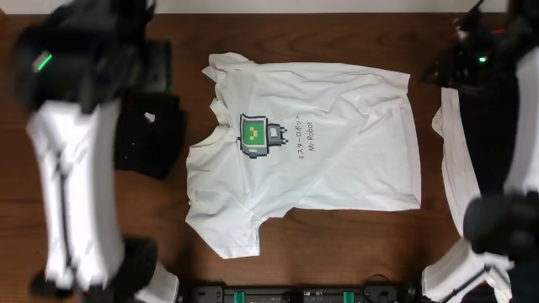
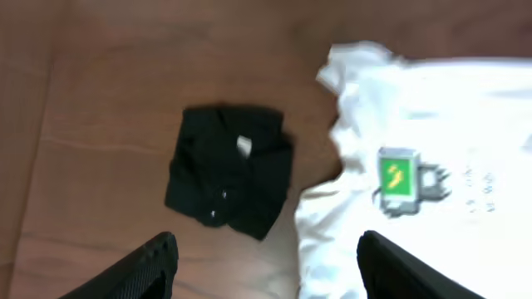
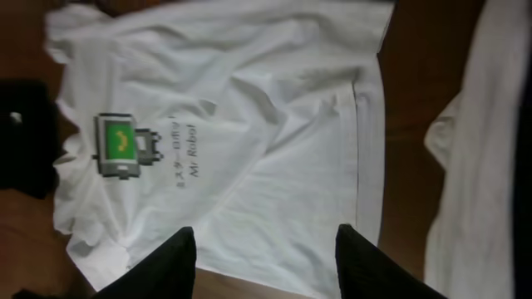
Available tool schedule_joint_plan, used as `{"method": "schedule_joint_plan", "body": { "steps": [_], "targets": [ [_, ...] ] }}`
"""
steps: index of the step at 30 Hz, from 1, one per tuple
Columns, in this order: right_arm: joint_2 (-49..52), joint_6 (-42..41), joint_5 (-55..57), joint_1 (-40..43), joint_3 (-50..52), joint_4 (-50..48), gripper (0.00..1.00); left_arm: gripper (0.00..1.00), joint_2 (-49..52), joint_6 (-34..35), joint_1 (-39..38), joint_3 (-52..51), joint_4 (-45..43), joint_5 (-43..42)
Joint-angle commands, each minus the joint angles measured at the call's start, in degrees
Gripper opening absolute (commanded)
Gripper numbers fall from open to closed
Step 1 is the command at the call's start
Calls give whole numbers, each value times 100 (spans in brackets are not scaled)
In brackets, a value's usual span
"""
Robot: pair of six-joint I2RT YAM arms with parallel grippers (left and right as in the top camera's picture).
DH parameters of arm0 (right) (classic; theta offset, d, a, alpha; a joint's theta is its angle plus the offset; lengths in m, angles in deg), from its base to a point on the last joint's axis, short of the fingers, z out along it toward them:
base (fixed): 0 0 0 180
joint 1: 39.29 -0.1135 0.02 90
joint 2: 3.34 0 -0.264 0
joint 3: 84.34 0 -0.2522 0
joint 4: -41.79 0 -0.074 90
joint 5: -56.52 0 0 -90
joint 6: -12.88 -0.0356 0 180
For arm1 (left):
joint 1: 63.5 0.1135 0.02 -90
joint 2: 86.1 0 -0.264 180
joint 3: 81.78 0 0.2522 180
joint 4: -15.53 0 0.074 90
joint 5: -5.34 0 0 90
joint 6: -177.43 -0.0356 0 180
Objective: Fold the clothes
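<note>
A white short-sleeved cotton T-shirt (image 1: pixel 328 143) lies spread flat and front-up on the dark brown wooden table (image 1: pixel 337 244), creased across the chest, and everything else is placed here by reference to it. Its small green-and-black square logo (image 1: pixel 258 135) sits on the chest near the collar, with a line of dark lettering just beside it on the hem side. Beyond the shirt's collar end, close to it but apart from it, rests a crumpled black fabric garment (image 2: pixel 229 170) with a small white tag showing. Beyond the shirt's hem end, with a strip of bare wood between, lies a second plain white cloth garment (image 3: pixel 482 166), long and rumpled. The left gripper (image 2: pixel 266 249) hangs above the table off the shirt's collar end, between the black garment and the shirt, its black fingers spread wide with nothing in them. The right gripper (image 3: pixel 264 249) hovers near the shirt's hem end, fingers parted and empty, not touching the cloth.
</note>
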Motion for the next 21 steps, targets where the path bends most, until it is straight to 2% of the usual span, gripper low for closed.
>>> {"method": "schedule_joint_plan", "body": {
  "steps": [1, 6, 10, 16, 21],
  "targets": [
    [-981, 55, -85, -4, -68, 52, 54, 71, -442, 188, 4, 33, 424, -358],
    [-2170, -273, -17, -15, -66, 136, 59, 69, -1248, 354, 4, -190, 459, -442],
    [-2761, -597, 155, -31, -61, 522, 65, 69, -1947, 678, 4, -944, 459, -551],
    [-2953, -804, 284, -31, 221, 990, 67, 68, -2564, 951, 4, -3202, 323, -1300],
    [-2909, -1025, 422, -31, 1104, 654, 68, 67, -2608, 946, -170, -5392, -791, -2629]
  ]
}}
